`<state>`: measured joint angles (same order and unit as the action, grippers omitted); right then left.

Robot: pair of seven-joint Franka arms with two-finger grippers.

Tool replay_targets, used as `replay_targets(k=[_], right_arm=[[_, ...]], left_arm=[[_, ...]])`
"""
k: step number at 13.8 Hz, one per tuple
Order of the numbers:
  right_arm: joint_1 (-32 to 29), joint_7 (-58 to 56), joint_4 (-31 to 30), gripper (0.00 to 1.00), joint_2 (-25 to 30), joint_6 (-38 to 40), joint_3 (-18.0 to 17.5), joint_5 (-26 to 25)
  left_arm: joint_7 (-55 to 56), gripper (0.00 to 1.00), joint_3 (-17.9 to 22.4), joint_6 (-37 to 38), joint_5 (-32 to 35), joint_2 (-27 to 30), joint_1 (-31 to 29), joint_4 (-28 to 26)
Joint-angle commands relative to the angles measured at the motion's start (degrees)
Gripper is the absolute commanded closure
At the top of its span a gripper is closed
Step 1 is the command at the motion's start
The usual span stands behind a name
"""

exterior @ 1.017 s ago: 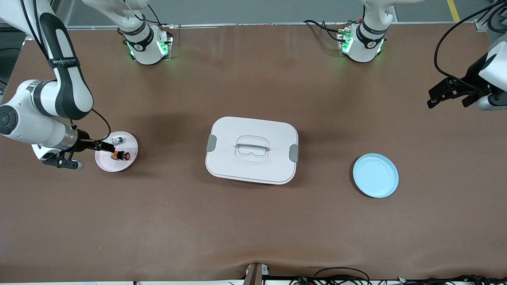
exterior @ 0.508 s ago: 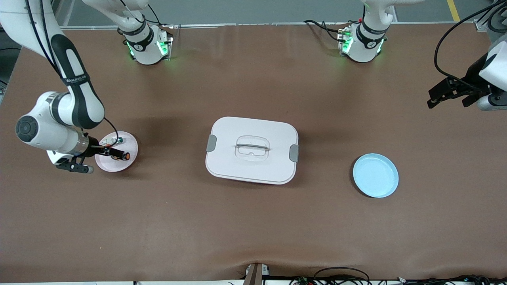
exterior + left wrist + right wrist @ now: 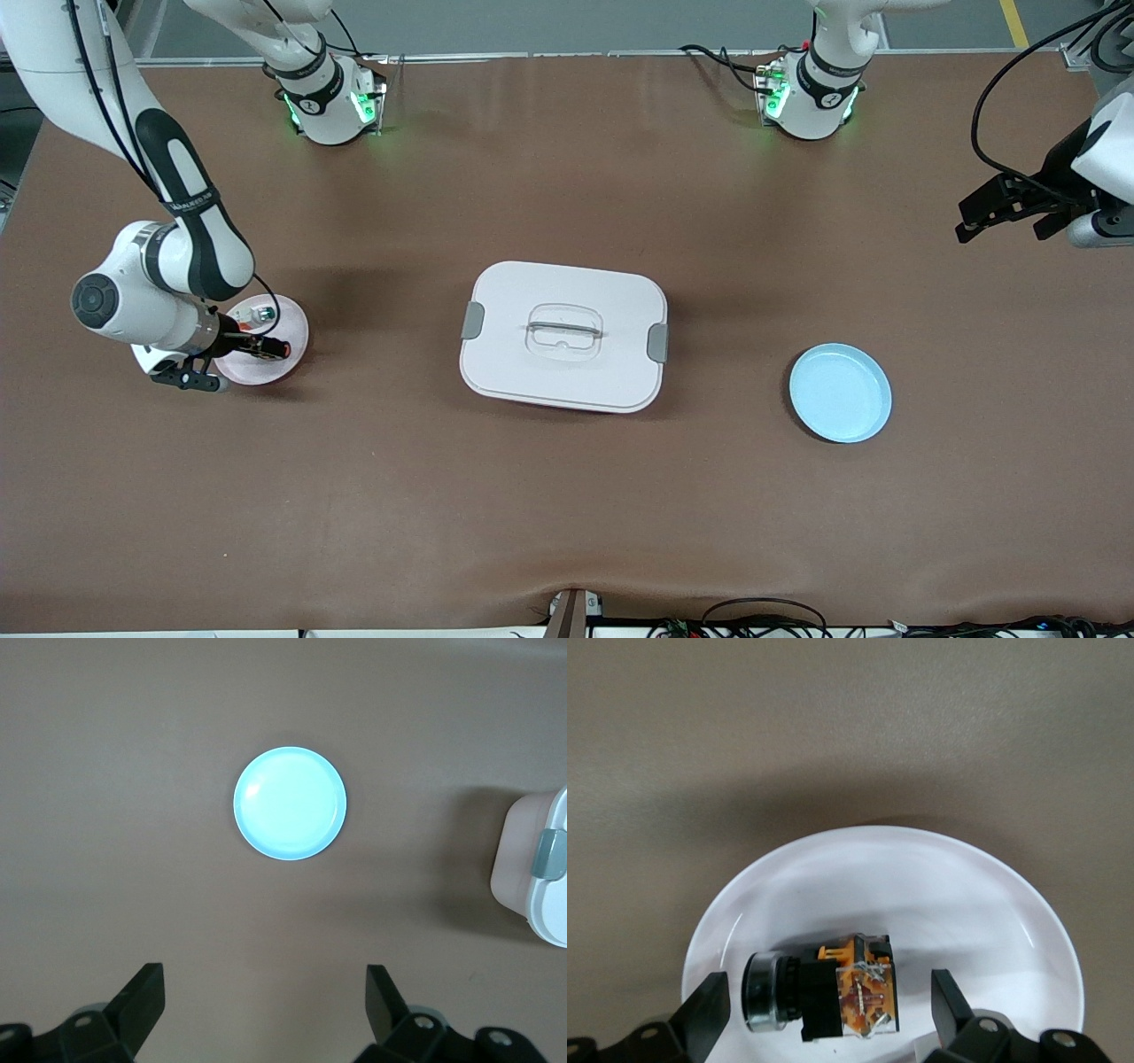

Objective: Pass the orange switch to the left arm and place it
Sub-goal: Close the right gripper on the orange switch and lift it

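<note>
Front view: the white box [image 3: 563, 336], lid on with grey latches at both ends, sits mid-table and serves as the landmark. Toward the right arm's end of the table from the box lies a pink plate [image 3: 288, 359]. On it rests the orange switch [image 3: 271, 348], and beside that, slightly farther from the camera, a small white-and-green part [image 3: 263, 313]. The right gripper [image 3: 257, 346] is down at this plate, its fingers reaching to the switch; this view does not settle whether they touch it. Toward the left arm's end from the box, a little nearer the camera, lies a light-blue plate [image 3: 840, 392]. The left gripper [image 3: 1005, 210] hangs in the air above the table's edge at that end, well apart from the box, and the left arm waits.

Left wrist view: the left gripper [image 3: 266, 1001] has its jaws spread wide and holds nothing. Below it lie the light-blue plate [image 3: 290, 804] and one latched corner of the box [image 3: 536, 873].

Right wrist view: the right gripper [image 3: 830, 1010] has its jaws spread wide, one finger on each side of the orange switch [image 3: 824, 988], which lies on its side on the plate [image 3: 939, 895]. The fingers are not pressed against it.
</note>
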<state>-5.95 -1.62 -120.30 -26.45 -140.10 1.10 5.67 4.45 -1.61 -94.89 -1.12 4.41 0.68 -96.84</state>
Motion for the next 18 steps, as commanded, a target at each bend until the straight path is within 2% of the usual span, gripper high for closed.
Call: replay_targets(k=[1, 11, 12, 13, 15, 16, 18], right_arm=[[-1.0, -2.0, -0.6, 0.0, -0.3, -1.1, -0.8, 1.2], [-1.0, -2.0, -0.6, 0.0, -0.5, -0.9, -0.8, 2.5], [-1.0, -2.1, -0.6, 0.19, -0.5, -0.8, -0.8, 2.5], [-1.1, -3.1, -0.6, 0.46, -0.5, -0.7, -0.8, 2.5], [-1.4, -4.1, -0.5, 0.93, -0.5, -0.6, -0.8, 2.5], [-1.3, -4.0, -0.5, 1.0, -0.5, -0.4, -0.8, 2.5], [-1.4, -3.7, -0.2, 1.0, -0.5, 0.1, -0.9, 2.5]], left_arm=[[-0.2, 0.0, 0.0, 1.5, 0.7, -0.6, -0.1, 1.6], [-0.4, 0.0, 0.0, 1.5, 0.7, -0.6, -0.1, 1.5], [-0.5, 0.0, 0.0, 1.5, 0.7, -0.6, -0.1, 1.5], [-0.5, 0.0, 0.0, 1.5, 0.6, -0.6, -0.1, 1.5], [-0.5, 0.0, 0.0, 1.5, 0.7, -0.7, -0.1, 1.5], [-0.5, 0.0, 0.0, 1.5, 0.7, -0.7, -0.1, 1.5], [-0.6, 0.0, 0.1, 1.5, 0.7, -0.7, -0.1, 1.5]])
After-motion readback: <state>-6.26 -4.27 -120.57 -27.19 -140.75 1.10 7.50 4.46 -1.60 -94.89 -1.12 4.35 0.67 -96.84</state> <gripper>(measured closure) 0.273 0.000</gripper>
